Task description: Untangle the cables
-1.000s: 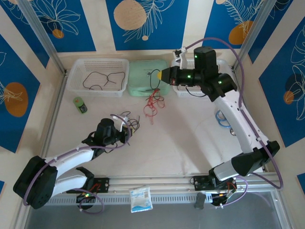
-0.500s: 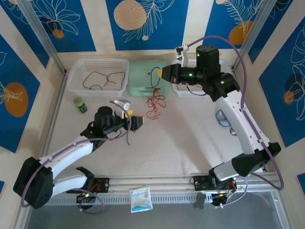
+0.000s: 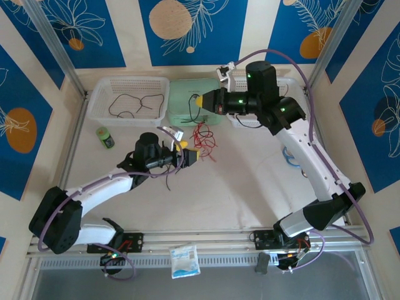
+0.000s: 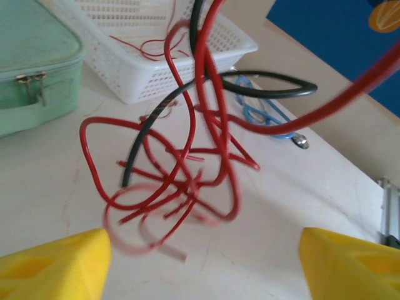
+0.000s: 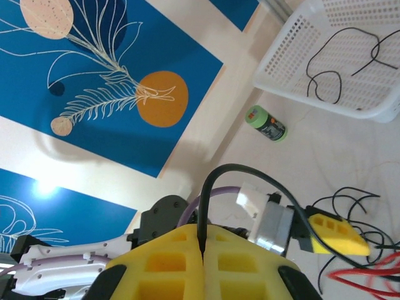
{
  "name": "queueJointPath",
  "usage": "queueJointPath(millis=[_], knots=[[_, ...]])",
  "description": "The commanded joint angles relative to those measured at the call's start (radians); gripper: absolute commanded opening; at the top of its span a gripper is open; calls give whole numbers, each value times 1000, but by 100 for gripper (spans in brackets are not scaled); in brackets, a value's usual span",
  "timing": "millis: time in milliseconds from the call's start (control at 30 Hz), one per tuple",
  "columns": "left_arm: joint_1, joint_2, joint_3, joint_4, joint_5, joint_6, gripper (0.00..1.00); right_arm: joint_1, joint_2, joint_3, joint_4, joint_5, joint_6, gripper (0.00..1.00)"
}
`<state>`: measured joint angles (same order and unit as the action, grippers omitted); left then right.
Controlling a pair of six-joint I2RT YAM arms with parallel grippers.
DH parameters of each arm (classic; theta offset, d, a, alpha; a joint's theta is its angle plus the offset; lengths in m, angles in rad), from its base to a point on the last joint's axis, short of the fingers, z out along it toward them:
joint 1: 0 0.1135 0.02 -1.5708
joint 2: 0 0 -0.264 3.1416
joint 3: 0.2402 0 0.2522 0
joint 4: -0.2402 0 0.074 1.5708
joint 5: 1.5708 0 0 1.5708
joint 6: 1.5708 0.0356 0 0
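I see left claw released, jaws wide, facing red cables. My right claw clenched on black cable, over front edge of green case. Red cables hang in loose knot just in front of case, low ends at worktop.

Front & mid of table is bare w/ lots of room, but cables clump just before the green case, & white basket + green bottle block back left.
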<state>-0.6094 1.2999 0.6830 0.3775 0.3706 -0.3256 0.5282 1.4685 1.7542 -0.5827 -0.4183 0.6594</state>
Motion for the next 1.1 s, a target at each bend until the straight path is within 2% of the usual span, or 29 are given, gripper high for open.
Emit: queueJointPath(millis=[0, 167, 300, 433, 500, 667, 733, 867, 1067], knots=[[-7, 33, 41, 12, -75, 30, 74, 16, -5, 19, 26, -10, 9, 0], [-7, 79, 93, 51, -73, 12, 75, 26, -21, 27, 23, 3, 13, 0], [-7, 89, 104, 65, -139, 6, 74, 34, -28, 30, 24, 3, 16, 0], [-7, 83, 104, 56, -225, 12, 64, 41, -31, 30, 23, 6, 18, 0], [-7, 81, 104, 46, -259, 14, 55, 43, -33, 29, 22, 7, 19, 0], [-7, 75, 102, 13, -307, 18, 11, 39, -47, 29, 13, 23, 16, 0], [-7, 72, 91, 5, -312, 19, 2, 31, -59, 30, 3, 40, 11, 0], [-7, 59, 41, -2, -321, 13, 1, 2, -101, 37, -24, 99, -2, 0], [-7, 36, -76, 8, -354, -16, 7, -67, -169, 39, -42, 156, -3, 0]])
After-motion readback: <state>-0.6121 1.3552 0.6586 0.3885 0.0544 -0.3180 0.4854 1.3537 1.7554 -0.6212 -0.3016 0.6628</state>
